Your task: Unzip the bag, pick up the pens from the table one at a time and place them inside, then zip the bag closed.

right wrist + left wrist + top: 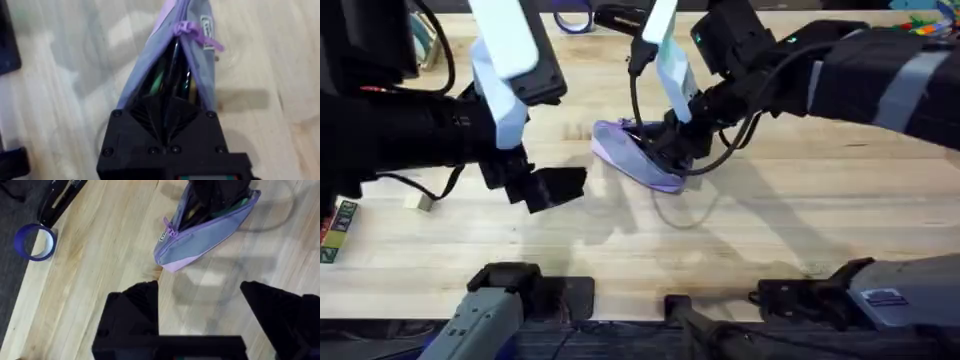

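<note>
The lavender and grey-blue bag (630, 152) lies unzipped on the table (800, 220), mid-table. My right gripper (672, 150) is pushed into its open mouth. In the right wrist view its fingers (167, 102) meet in a wedge between the bag's (202, 70) walls, shut near the dark pen (173, 60). The green pen (157, 80) lies inside beside it. The purple zipper pull (192, 32) sits at the far end. My left gripper (555, 190) hovers open left of the bag (200, 237), holding nothing; a green pen tip (237, 204) shows in the opening.
A blue tape roll (34, 242) and a long black tool (60, 197) lie at the table's far edge. A small pale block (417, 202) and a coloured box (335, 230) sit at the left. Bare wood lies in front of the bag.
</note>
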### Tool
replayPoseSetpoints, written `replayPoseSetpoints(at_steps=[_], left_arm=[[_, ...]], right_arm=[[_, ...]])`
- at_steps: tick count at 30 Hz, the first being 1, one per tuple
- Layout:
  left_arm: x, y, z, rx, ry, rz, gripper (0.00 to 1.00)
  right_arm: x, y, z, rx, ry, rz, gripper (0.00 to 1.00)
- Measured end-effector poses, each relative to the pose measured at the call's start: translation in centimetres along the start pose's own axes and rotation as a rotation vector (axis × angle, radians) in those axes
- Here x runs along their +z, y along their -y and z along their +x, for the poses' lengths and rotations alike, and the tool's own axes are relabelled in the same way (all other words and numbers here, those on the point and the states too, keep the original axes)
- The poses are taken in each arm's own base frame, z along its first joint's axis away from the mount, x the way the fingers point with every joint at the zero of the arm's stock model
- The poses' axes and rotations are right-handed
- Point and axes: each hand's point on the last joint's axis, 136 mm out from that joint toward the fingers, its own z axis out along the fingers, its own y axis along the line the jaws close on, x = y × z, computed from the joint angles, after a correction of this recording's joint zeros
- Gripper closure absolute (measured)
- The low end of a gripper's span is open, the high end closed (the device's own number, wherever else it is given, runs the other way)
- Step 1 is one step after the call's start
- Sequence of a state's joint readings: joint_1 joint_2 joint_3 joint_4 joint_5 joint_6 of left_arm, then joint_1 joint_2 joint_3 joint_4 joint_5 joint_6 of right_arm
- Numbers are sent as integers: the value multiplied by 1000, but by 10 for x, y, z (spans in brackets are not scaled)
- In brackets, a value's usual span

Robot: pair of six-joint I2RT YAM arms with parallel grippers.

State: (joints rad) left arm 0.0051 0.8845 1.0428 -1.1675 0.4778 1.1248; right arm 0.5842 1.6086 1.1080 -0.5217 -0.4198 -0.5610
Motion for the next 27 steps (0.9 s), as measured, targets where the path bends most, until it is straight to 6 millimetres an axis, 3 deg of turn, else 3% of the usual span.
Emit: replayPoseSetpoints(at_steps=[18, 19, 25, 27], left_arm=[[0, 0, 0, 0, 0, 0, 7], [0, 0, 0, 0, 0, 0, 7], [0, 0, 0, 0, 0, 0, 7], [0, 0, 0, 0, 0, 0, 7]], right_arm=[[6, 2, -6, -21, 19, 6, 964], [6, 2, -6, -21, 19, 6, 905], [6, 2, -6, -21, 18, 6, 60], [6, 1, -6, -21, 17, 4, 11]])
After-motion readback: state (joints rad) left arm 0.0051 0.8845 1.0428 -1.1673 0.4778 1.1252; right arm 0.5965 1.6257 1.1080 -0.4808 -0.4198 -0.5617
